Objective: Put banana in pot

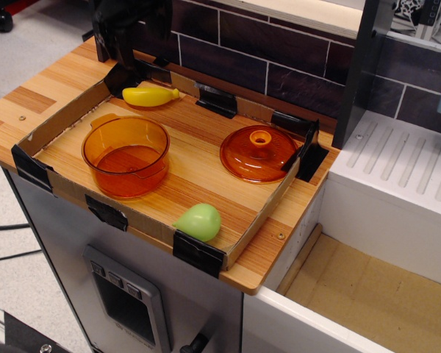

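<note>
The yellow banana point(150, 95) lies on its side at the back left of the cardboard-edged tray point(261, 213), stem end to the right. The transparent orange pot point(126, 155) stands upright and empty in front of it, at the tray's front left. My gripper point(142, 45) is a dark shape at the top left, above and just behind the banana's left end, not touching it. Its fingers look spread apart with nothing between them, but they blur into the dark wall.
An orange domed lid with a knob point(259, 152) rests at the tray's back right. A pale green pear toy point(199, 221) lies at the front edge. A dark tiled wall point(279, 59) runs behind, and a white sink unit point(397, 176) stands to the right.
</note>
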{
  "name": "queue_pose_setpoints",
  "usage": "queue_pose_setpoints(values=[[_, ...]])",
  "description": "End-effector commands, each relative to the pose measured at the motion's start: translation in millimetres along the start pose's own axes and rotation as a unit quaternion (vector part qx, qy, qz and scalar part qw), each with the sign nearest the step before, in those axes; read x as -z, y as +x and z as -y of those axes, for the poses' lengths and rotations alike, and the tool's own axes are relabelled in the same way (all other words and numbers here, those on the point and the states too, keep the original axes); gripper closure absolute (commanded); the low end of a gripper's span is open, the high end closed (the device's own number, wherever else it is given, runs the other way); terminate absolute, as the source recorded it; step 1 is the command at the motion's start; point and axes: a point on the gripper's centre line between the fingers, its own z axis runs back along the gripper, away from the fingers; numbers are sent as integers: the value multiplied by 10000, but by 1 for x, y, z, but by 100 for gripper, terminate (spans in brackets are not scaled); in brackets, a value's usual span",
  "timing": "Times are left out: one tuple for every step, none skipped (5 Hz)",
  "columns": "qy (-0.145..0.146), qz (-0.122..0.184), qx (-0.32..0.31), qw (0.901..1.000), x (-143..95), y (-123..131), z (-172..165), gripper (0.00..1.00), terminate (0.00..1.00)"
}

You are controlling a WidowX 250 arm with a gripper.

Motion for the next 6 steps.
queue_pose_setpoints(values=[[-45,86,-134,9999,22,19,3,0,0],[-24,173,-141,9997,33,19,-1,0,0],[-33,265,-178,9995,47,19,0,0,0],[39,251,-161,9995,55,18,1,0,0],[114,222,-100,9996,61,14,-1,0,0],[-78,69,-85,9999,56,12,-1,100,0]])
